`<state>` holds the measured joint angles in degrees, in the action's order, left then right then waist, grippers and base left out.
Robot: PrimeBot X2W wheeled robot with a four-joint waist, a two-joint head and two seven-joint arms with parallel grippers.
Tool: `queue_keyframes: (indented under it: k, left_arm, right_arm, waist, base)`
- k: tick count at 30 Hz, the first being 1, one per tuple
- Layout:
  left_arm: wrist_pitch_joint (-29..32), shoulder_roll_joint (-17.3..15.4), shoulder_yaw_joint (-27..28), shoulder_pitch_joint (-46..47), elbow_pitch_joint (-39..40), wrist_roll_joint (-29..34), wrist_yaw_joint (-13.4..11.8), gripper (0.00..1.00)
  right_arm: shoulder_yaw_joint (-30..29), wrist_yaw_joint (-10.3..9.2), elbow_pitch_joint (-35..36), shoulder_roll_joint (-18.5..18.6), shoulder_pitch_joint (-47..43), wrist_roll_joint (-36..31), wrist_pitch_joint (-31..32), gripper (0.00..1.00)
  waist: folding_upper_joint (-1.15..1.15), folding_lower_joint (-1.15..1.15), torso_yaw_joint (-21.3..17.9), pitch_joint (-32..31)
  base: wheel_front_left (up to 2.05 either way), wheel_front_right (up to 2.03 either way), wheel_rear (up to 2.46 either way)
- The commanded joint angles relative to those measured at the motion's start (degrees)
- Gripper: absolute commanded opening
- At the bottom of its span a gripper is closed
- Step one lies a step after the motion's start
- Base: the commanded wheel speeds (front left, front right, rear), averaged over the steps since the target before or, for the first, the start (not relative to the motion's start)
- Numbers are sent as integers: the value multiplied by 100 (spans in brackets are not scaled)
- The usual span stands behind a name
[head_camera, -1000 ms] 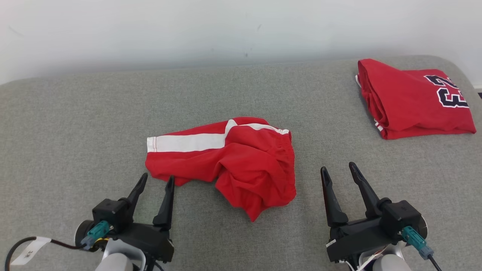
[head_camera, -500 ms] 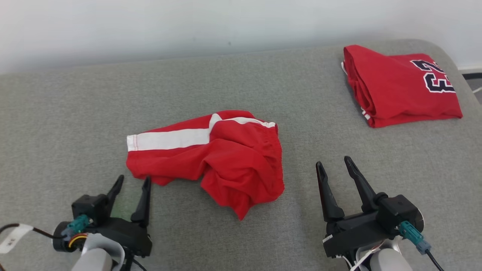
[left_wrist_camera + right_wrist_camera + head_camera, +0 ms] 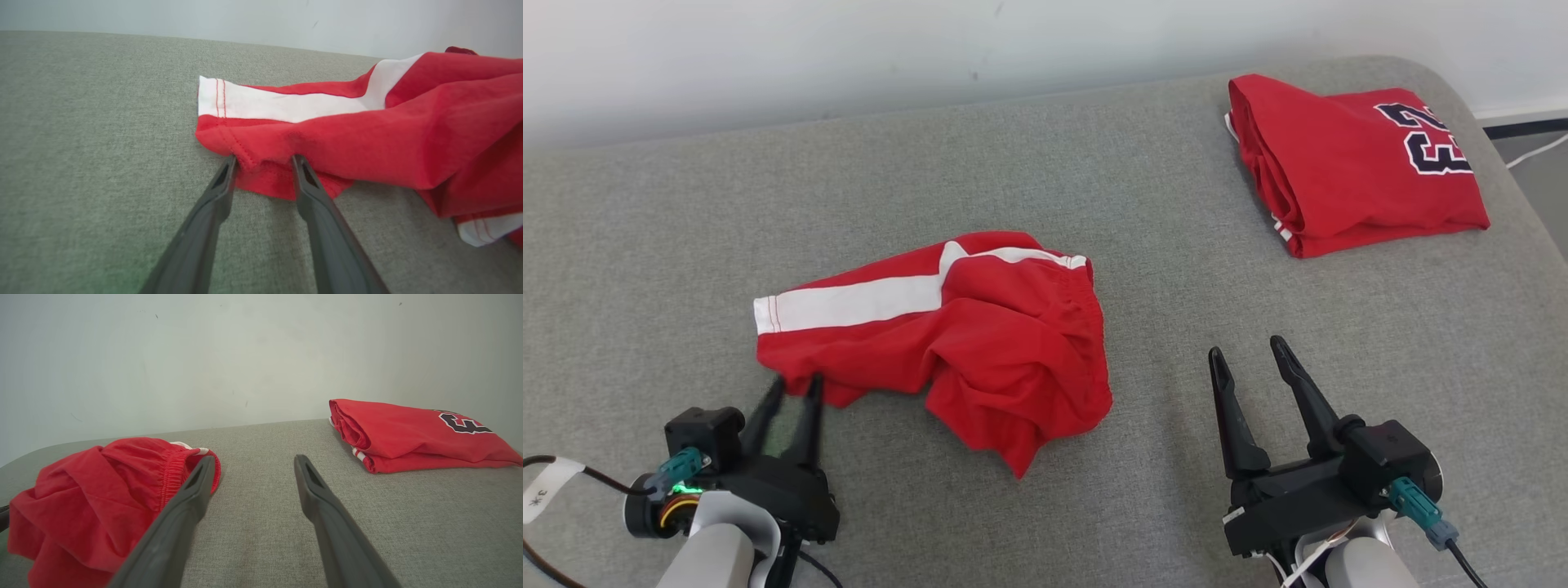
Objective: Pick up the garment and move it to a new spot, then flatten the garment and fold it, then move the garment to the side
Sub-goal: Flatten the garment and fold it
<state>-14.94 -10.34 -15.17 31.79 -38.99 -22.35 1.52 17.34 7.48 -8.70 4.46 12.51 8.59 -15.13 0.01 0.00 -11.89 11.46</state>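
Left end effector [image 3: 796, 381] has moved up to the red shorts [image 3: 947, 343], fingers narrowing astride the hem corner, not yet clamped; right end effector [image 3: 1245, 346] waits wide open. The pickup looks imminent.

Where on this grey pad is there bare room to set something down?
Between the crumpled red-and-white shorts and the folded red numbered jersey; also far left, by the wall. Crowded where the left tool meets the shorts' hem.
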Motion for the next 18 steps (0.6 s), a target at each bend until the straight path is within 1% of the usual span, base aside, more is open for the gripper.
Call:
queue_keyframes:
  k: [1, 5, 9, 14, 18]
  left_arm:
    - [-32, 11, 37, 8, -11, 71, 37, 0]
    - [-32, 41, 138, -66, 120, 218, 59, 0]
    - [-31, 78, 314, -304, 600, 347, 29, 0]
    - [-31, 94, 489, -889, 1708, 617, -68, 0]
    - [-31, 84, 471, -1594, 2567, 761, -132, 0]
  right_arm:
    - [-1, 2, -16, 6, 44, -22, -6, 100]
    - [-6, 2, -33, -3, -9, -17, -6, 100]
    - [-59, 2, -26, -16, -120, -10, -6, 100]
    - [-117, 2, -17, -36, -240, 8, -6, 100]
    - [-178, 3, -16, -50, -336, 21, -6, 100]
  waist:
    - [-1, 0, 22, -26]
    - [-1, 0, 112, -111]
    - [-1, 0, 258, -244]
    - [-1, 0, 481, -405]
    - [-1, 0, 652, -532]
  base:
    - [0, 0, 0]
    - [0, 0, 0]
    - [0, 0, 0]
    - [0, 0, 0]
    - [0, 0, 0]
